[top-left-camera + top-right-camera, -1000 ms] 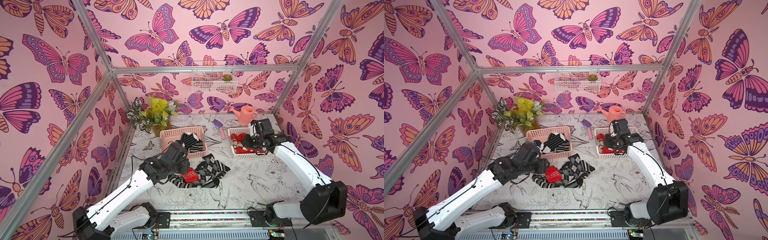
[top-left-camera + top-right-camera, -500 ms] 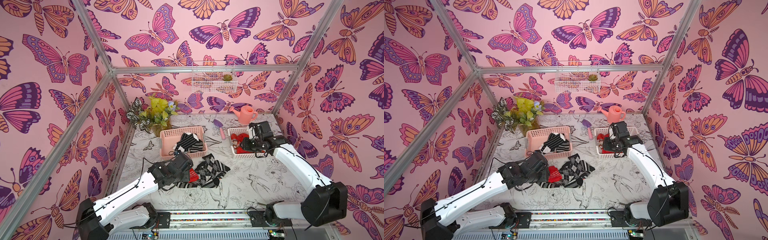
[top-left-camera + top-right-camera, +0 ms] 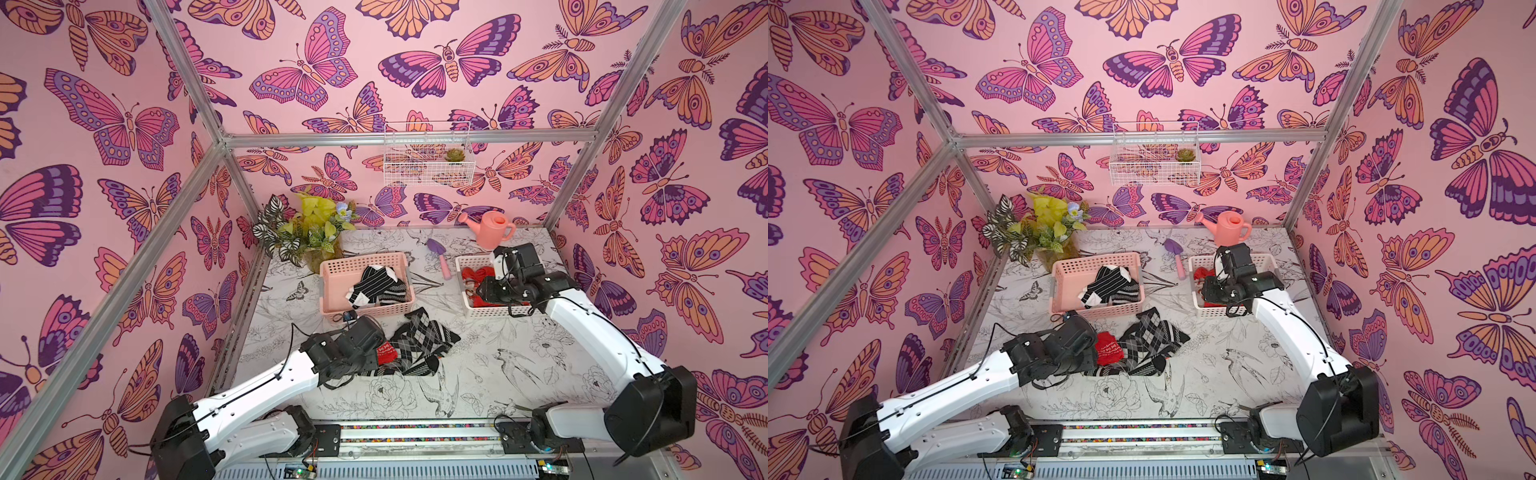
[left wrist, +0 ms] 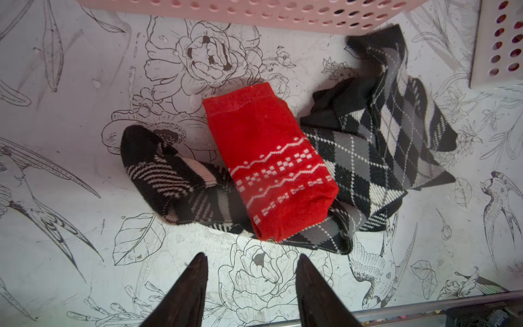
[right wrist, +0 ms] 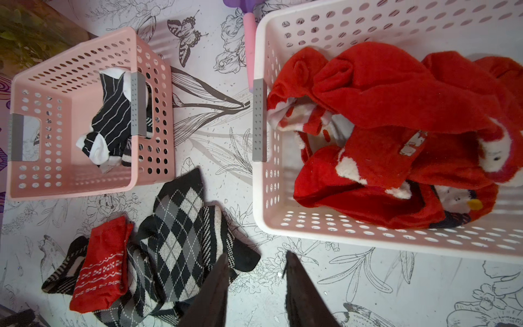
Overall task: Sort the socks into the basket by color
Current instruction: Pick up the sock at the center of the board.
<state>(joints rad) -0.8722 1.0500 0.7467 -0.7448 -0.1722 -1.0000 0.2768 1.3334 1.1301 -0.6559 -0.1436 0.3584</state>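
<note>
The red sock [image 4: 268, 161] lies just ahead of the empty left tool [image 4: 252, 260], jaws apart, its length apparently pointing at them; the right arm [image 3: 582, 320] is farther.

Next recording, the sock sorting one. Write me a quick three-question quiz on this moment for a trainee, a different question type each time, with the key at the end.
1. True or false: the left gripper is shut on the red patterned sock.
2. Fill in: the white basket holds ___ socks.
3. The red patterned sock lies: A) in the white basket; B) partly on the argyle socks; C) between the jaws of the left gripper.

Key
1. False. Its jaws stand open, short of the sock.
2. Red.
3. B.
</note>
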